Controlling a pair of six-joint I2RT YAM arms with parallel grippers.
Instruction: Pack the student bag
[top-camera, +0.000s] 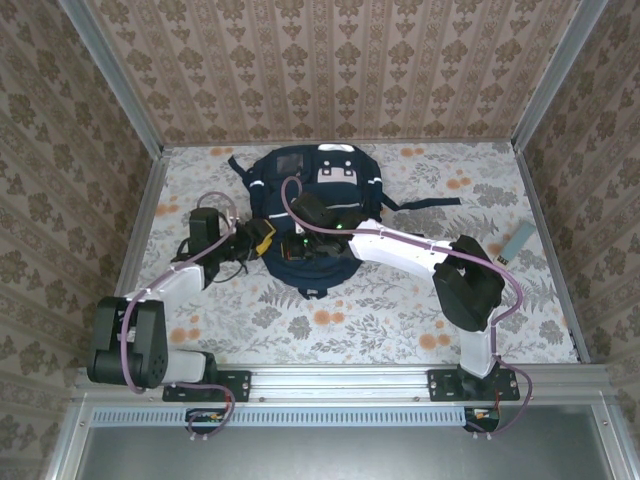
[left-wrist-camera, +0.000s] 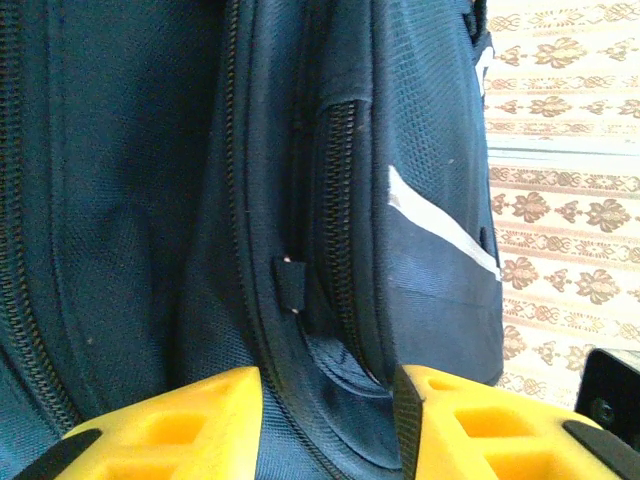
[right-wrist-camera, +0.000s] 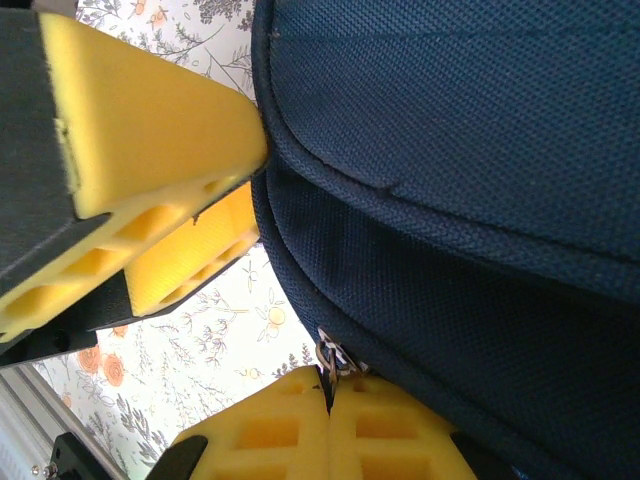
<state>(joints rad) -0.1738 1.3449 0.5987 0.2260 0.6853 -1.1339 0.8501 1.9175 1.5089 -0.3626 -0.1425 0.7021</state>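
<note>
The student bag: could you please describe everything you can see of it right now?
The student bag is a navy woven-fabric backpack lying flat mid-table, grey-white patches toward the far wall, a dark strap trailing right. It has a white stripe and several zips. The fingers of the left gripper straddle a zippered fold; whether they pinch it is unclear. The right gripper is shut on a metal zipper pull.

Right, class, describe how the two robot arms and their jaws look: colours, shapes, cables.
Left arm and right arm match: white shell links between bulky black joint housings, on black bases. A mauve cable loops along each. The jaws are yellow wedge-shaped blocks with moulded rectangular pockets, on black mounts.
</note>
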